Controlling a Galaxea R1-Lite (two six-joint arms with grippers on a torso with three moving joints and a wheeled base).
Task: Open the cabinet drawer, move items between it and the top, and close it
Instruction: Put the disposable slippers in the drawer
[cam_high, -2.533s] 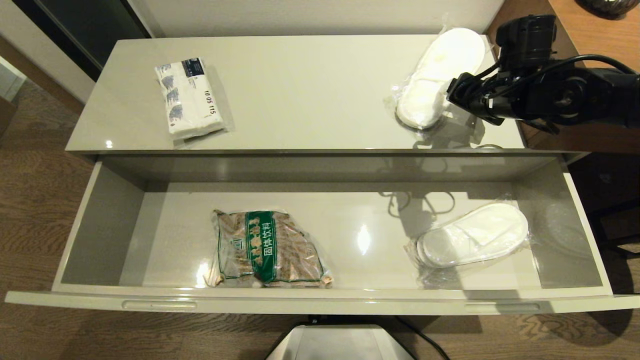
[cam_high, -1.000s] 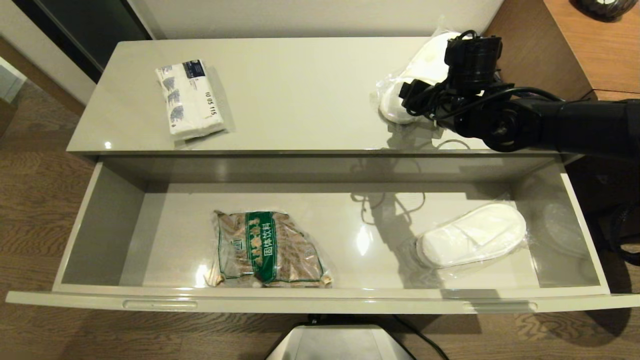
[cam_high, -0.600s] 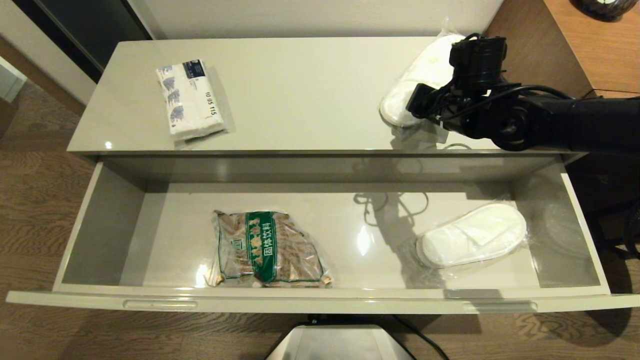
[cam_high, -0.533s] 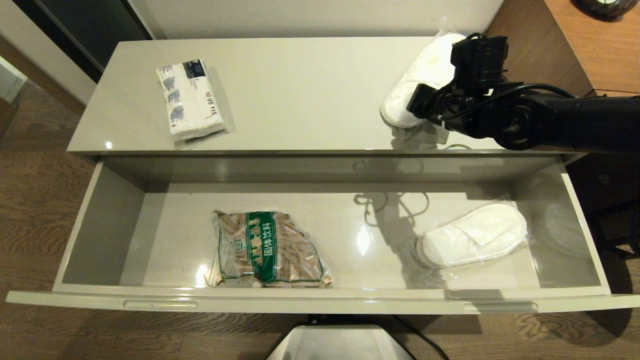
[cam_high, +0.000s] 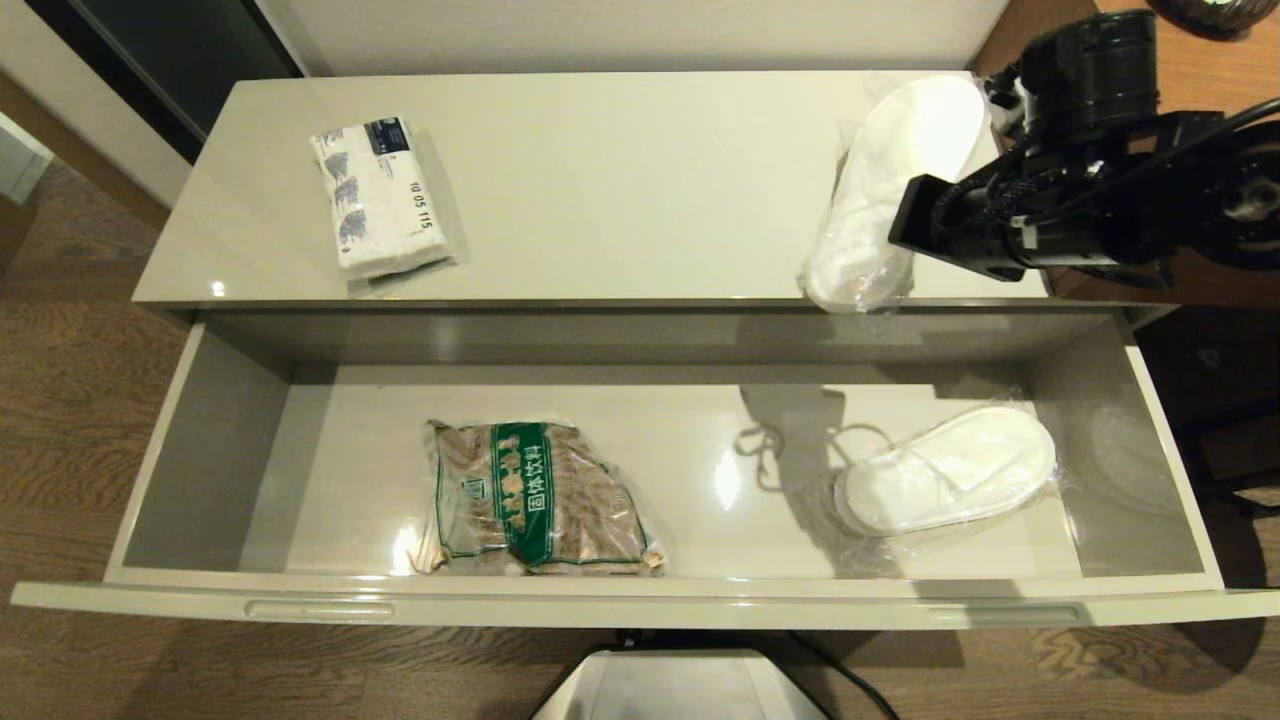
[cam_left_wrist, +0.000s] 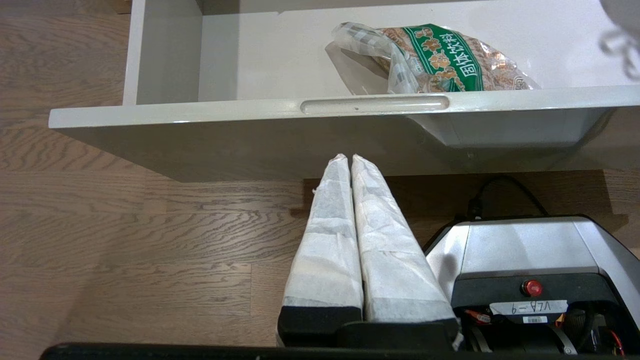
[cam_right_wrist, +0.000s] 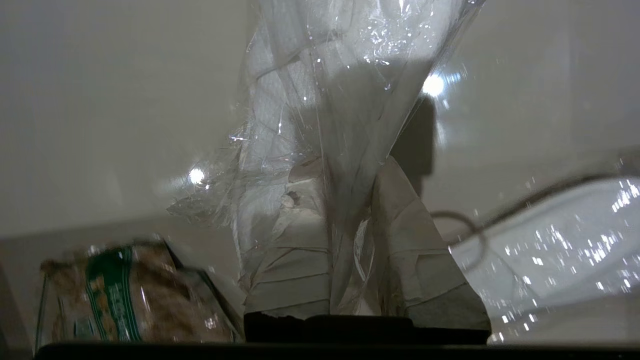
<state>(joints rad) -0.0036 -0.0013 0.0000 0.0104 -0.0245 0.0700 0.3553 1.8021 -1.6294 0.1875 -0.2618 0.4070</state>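
The cabinet drawer (cam_high: 640, 602) stands fully open below the top (cam_high: 620, 180). My right gripper (cam_high: 895, 235) is shut on the clear film of a white slipper pack (cam_high: 890, 170), holding it raised over the top's right end, with its lower end past the front edge. In the right wrist view the film is pinched in the gripper (cam_right_wrist: 345, 172) and the slipper pack (cam_right_wrist: 320, 75) hangs beyond it. A second slipper pair (cam_high: 950, 470) lies at the drawer's right. The tissue pack (cam_high: 380, 195) lies on the top's left. My left gripper (cam_left_wrist: 350, 159) is shut and empty, parked below the drawer front (cam_left_wrist: 375, 104).
A brown packet with a green band (cam_high: 535, 497) lies in the drawer left of centre. A brown wooden desk (cam_high: 1200, 60) adjoins the top on the right. The robot base (cam_high: 680, 685) sits below the drawer front, over a wood floor.
My right gripper has closed on the slipper pack on the top, lifted it and swung it toward the front edge; the pack now hangs lengthwise from the fingers.
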